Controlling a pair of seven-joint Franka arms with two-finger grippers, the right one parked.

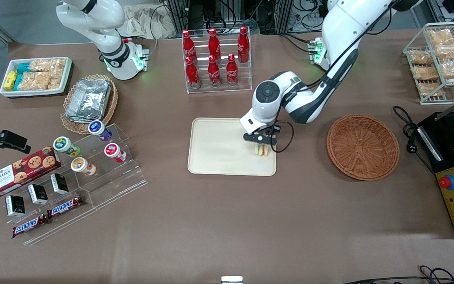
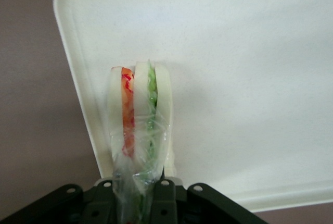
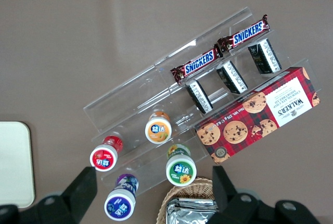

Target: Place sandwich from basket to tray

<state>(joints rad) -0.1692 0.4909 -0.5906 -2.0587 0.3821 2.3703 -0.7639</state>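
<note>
The sandwich (image 1: 263, 150), a plastic-wrapped wedge of white bread with orange-red and green layers, stands on edge on or just above the cream tray (image 1: 219, 146), by the tray edge nearest the basket. My left gripper (image 1: 261, 139) is directly above it, shut on the sandwich's wrapped end. The left wrist view shows the sandwich (image 2: 138, 114) held between the black fingers of the gripper (image 2: 136, 195), with the tray (image 2: 250, 52) beneath. The round reddish-brown wicker basket (image 1: 363, 146) sits empty beside the tray, toward the working arm's end.
A rack of red cola bottles (image 1: 216, 59) stands farther from the front camera than the tray. A clear stand with cups (image 1: 93, 154), snack bars and a cookie box (image 1: 22, 170) lies toward the parked arm's end. A black appliance (image 1: 453, 173) is beside the basket.
</note>
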